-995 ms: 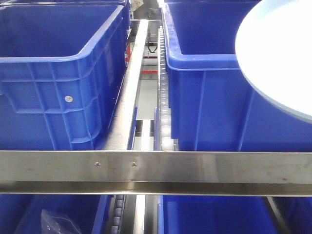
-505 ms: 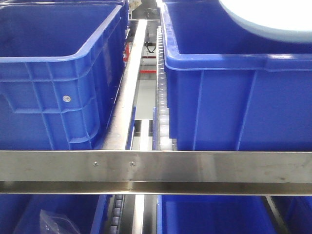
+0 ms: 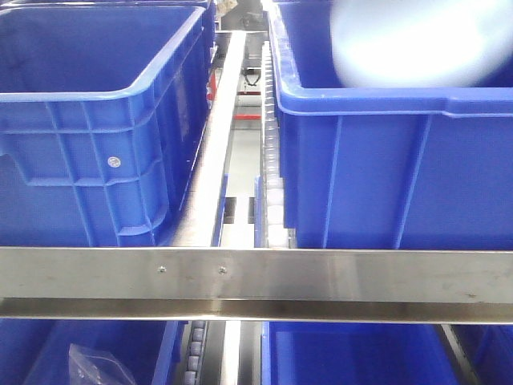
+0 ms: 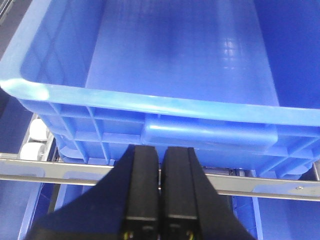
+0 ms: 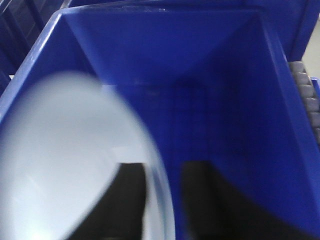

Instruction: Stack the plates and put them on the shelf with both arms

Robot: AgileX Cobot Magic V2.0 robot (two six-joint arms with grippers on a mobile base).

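Plate swings over the crate.
The right hand (image 5: pixel 162 200), clenched on the glossy pale round plate (image 5: pixel 65 165), has carried it leftward above the blue plastic crate (image 5: pixel 280 100); left hand (image 4: pixel 160 190) clenched, empty.

**A:** Count coming in from the front view. Blue crates on the shelf (image 3: pixel 256 277): one crate left (image 3: pixel 88 128) of the roller track (image 3: pixel 272 176), one crate right (image 3: pixel 393 160) of it. Two on that level.

**B:** Below the front rail?

**A:** More blue crates showing there, cut off by the frame; I can't tell how many.

**B:** Plates?

**A:** One pale blur of a plate (image 3: pixel 413 40) above the right crate. The right wrist view shows one plate too; a second can't be made out.

**B:** Fingers?

**A:** Two black fingers (image 4: pixel 142 190) in the left wrist view, two (image 5: pixel 125 200) in the right.
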